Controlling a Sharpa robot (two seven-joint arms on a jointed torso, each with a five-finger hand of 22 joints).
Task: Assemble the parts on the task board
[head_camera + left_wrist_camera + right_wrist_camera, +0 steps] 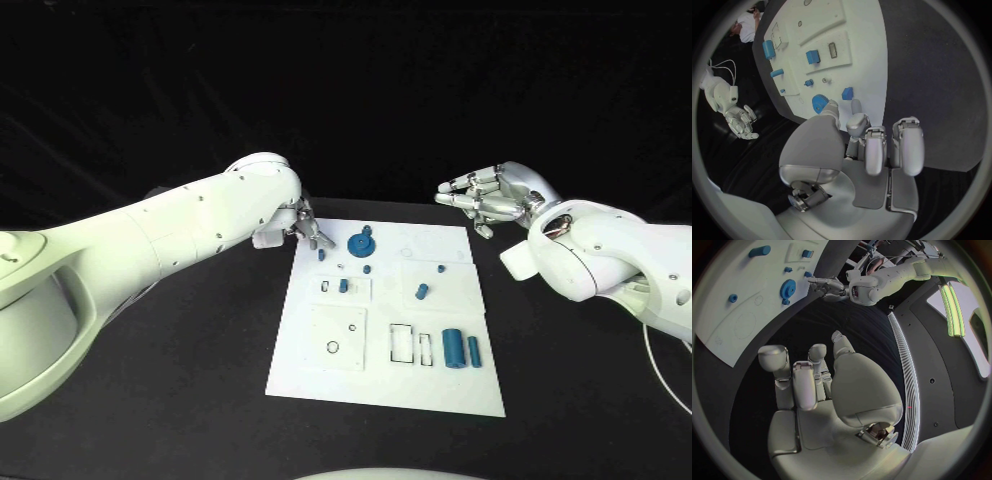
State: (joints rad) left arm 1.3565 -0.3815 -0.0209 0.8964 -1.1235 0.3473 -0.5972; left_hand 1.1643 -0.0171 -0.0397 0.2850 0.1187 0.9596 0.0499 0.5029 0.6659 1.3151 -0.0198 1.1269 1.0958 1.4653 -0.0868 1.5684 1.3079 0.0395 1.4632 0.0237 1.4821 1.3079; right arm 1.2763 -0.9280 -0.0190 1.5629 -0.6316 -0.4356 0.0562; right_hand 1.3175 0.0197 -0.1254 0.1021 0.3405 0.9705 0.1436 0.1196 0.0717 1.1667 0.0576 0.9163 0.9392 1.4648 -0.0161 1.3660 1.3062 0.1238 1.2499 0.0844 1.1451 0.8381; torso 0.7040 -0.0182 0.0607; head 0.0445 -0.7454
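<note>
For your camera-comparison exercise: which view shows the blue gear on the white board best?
The head view: the blue gear lies unobstructed near the task board's far edge, seen from above. The left wrist view shows it partly behind the left hand's fingers; the right wrist view shows it small and slanted.

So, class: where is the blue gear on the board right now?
In the head view, the blue gear lies at the white board's far end, just beside the left hand's fingertips.

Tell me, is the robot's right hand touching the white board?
Apart. The head view shows the right hand over black table beyond the white board corner, its fingers curled in, holding nothing.
</note>
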